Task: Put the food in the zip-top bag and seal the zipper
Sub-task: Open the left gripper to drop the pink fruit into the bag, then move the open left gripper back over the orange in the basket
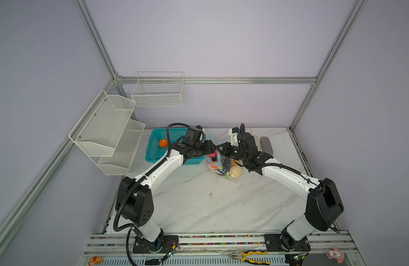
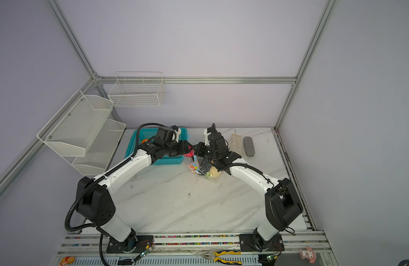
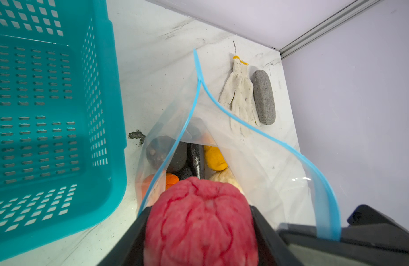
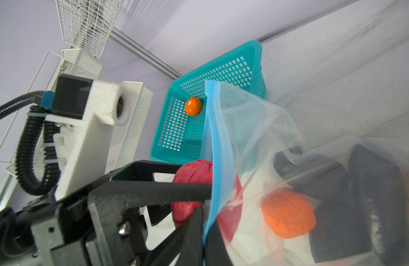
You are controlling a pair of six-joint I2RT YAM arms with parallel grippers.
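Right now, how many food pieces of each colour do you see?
Orange: 2, bagged orange ball, basket orange ball
Pink: 1, pink ball in left claw
Yellow: 1, yellow ball
Cream: 1, cream ball
Dark: 3, eggplant, brown lump, blackish piece
Total: 8

Clear crinkly zip-top bag (image 3: 256, 161) lies beside the teal basket (image 3: 60, 138), mouth raised and gaping. The light-blue zipper (image 4: 218, 142) is unsealed, its strips parted and joined at one end only. Inside: orange ball (image 4: 288, 211), yellow ball (image 3: 215, 159), cream ball (image 1: 235, 171), dark eggplant (image 3: 195, 159), black-brown lump (image 3: 159, 152), another blackish piece. The pink ball (image 3: 200, 221) is at the mouth, and a second orange ball (image 4: 193, 106) lies in the basket.
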